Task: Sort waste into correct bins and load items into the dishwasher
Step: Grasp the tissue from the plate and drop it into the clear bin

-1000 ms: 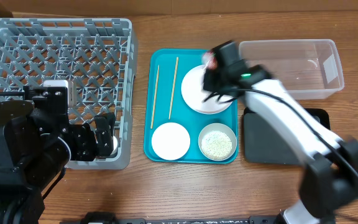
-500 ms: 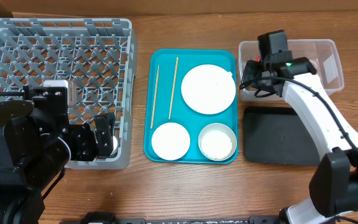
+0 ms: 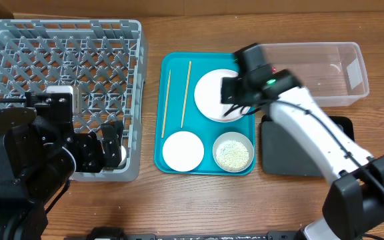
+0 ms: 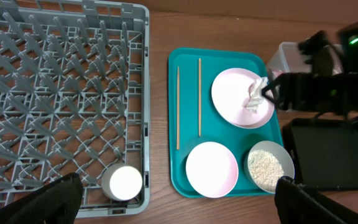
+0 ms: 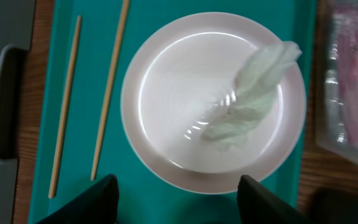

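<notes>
**Item to handle.** The crumpled white tissue lies on the round white plate, toward the rim nearest the clear tub. The plate sits on the teal tray, with the two chopsticks lying beside it.

**Handling properties (my estimate).**
- Very light, so it should load the arm hardly at all.
- Soft and compressible. It will collapse under the pads rather than resist them.
- Not fragile, though a loose end may tear or trail.
- The plate beneath is hard and glossy, and I expect it to skid if the fingertips press on it.

**Grasp point.** I aim for the thick twisted middle of the wad, where it stands proud of the plate. I avoid the thin flared end near the rim.

**Right arm.** It reaches from the near right of the table across the black tray. Its wrist is above the plate and its camera points down at a slant. The right gripper hangs clear of the tissue. Its fingers are spread wide and hold nothing.

**Left arm.** It sits at the near corner of the grey rack, above the small white cup. The left gripper is also spread wide and empty.
</notes>
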Robot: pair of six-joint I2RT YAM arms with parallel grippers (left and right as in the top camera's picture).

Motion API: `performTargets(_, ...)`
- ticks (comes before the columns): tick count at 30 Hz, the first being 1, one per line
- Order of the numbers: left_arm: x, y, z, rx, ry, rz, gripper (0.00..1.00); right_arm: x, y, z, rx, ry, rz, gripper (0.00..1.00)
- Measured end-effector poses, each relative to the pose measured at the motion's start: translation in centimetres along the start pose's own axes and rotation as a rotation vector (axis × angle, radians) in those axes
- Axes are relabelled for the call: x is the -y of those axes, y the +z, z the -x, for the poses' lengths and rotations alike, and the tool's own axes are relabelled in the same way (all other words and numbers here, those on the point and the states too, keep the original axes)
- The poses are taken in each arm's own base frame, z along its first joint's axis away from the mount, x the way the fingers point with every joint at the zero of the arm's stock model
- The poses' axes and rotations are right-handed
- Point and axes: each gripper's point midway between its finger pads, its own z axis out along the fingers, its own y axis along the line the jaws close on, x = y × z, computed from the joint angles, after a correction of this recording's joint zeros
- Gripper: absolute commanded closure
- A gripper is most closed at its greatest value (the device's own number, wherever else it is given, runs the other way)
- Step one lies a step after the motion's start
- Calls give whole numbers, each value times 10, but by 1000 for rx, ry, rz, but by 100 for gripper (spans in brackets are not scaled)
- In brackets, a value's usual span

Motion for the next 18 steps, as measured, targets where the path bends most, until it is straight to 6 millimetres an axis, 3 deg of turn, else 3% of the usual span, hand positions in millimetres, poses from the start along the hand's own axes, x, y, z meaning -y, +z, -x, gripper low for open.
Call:
performTargets(4, 0, 0, 0, 0, 0, 0, 0, -14, 20, -6, 51, -49, -103, 37)
performTargets(6, 0, 0, 0, 0, 0, 0, 0, -6, 40, -6, 59, -43, -169, 37)
performTargets(8, 0, 0, 0, 0, 0, 0, 0, 16, 71, -6, 52, -19, -251, 37)
performTargets(10, 0, 0, 0, 0, 0, 0, 0, 30, 88, -5, 42, 8, -275, 38)
performTargets(12, 0, 0, 0, 0, 0, 0, 0, 43, 98, -6, 22, 34, -288, 45)
performTargets(13, 0, 0, 0, 0, 0, 0, 0, 50, 102, -7, 8, 54, -290, 62)
performTargets(14, 0, 0, 0, 0, 0, 0, 0, 56, 105, -7, -4, 68, -286, 68)
performTargets(18, 0, 0, 0, 0, 0, 0, 0, 60, 112, -11, -40, 95, -251, 71)
